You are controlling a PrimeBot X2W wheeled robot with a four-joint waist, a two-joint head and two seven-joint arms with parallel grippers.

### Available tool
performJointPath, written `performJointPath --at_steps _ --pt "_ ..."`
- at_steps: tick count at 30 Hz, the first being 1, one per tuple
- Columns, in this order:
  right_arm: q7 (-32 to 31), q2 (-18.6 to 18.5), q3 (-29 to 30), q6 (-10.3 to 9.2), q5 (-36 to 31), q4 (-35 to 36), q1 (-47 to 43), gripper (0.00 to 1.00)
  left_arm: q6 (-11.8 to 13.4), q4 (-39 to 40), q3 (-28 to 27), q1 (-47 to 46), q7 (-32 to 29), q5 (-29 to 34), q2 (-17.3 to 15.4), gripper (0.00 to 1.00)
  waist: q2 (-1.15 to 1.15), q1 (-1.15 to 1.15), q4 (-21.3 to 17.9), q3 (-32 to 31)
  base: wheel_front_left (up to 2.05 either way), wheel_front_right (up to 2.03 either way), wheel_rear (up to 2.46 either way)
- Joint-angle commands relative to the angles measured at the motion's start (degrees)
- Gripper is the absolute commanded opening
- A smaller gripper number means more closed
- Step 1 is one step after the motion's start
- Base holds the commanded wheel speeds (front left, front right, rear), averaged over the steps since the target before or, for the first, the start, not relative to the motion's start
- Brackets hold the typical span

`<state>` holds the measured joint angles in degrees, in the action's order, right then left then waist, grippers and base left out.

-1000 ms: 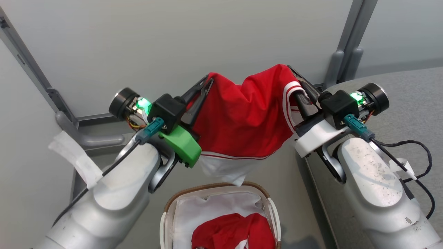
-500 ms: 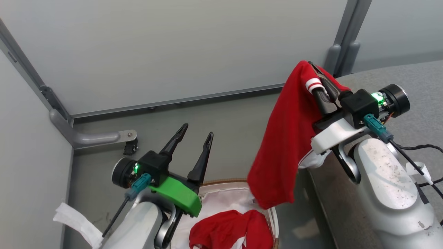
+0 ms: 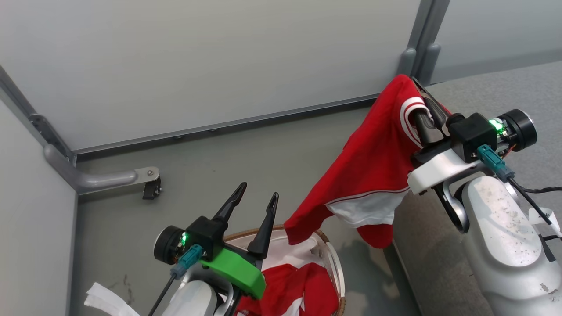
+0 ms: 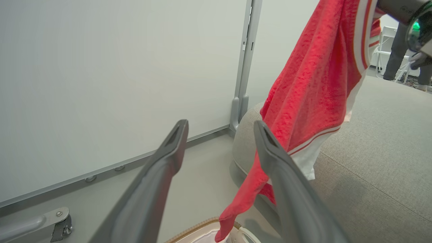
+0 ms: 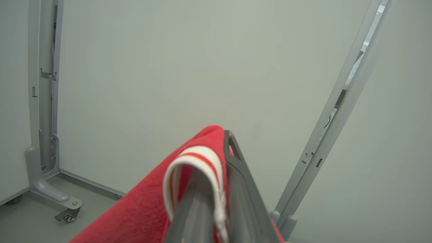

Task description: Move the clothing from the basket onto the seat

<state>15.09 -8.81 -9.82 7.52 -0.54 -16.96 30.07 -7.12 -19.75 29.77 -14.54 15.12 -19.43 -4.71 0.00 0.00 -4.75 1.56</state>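
— Left end effector (image 3: 259, 189), head view: condition?
— Released. Two dark fingers spread apart with nothing between them, raised above the far rim of the basket (image 3: 334, 267).
— Right end effector (image 3: 416, 85), same view?
— Clenched on the red garment (image 3: 373, 162) at a white-striped edge. The cloth hangs down and leftward from the fingers, beside the front edge of the seat (image 3: 505, 83), with its lowest corner over the basket.
— Basket contents?
— Second red garment (image 3: 298, 285), crumpled, on the white sheet (image 3: 290, 254). The basket stands on the floor (image 3: 219, 166), just beside the seat.
— Left wrist view?
— Left end effector (image 4: 220, 125): fingers parted, empty. Red garment (image 4: 314, 84): hangs from the upper right in front of the corner of the seat (image 4: 381, 141), with a white panel and thin stripe at its hem. Its tip reaches down to the rim of the basket (image 4: 199, 227); contact cannot be told.
— Right wrist view?
— Right end effector (image 5: 219, 145): jaws closed together with the red garment (image 5: 141, 209) pinched between them. White-and-red trim is folded over one finger and the cloth falls away to the lower left. Grey partition wall (image 5: 202, 67) behind.
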Motion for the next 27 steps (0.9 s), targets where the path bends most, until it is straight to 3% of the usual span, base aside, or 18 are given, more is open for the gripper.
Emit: performJointPath --at_steps 1,17,27 --pt "0.12 -0.03 0.01 -0.06 -0.48 0.46 0.66 0.00 -0.37 0.25 -0.36 0.84 0.05 0.70 0.18 1.00 0.00 0.00 -1.73 0.73 0.00 0.00 0.00" --pt "0.13 -1.48 0.65 -0.07 -0.40 1.33 3.57 0.00 -0.42 1.69 1.61 -2.50 0.05 1.95 1.10 1.00 0.00 0.00 -17.34 5.69 0.00 0.00 0.00" --pt "0.12 -1.88 1.81 -0.07 0.03 1.03 4.60 0.00 -0.42 1.89 3.38 -4.69 0.05 2.42 0.36 1.00 0.00 0.00 -20.77 9.02 0.00 0.00 0.00"
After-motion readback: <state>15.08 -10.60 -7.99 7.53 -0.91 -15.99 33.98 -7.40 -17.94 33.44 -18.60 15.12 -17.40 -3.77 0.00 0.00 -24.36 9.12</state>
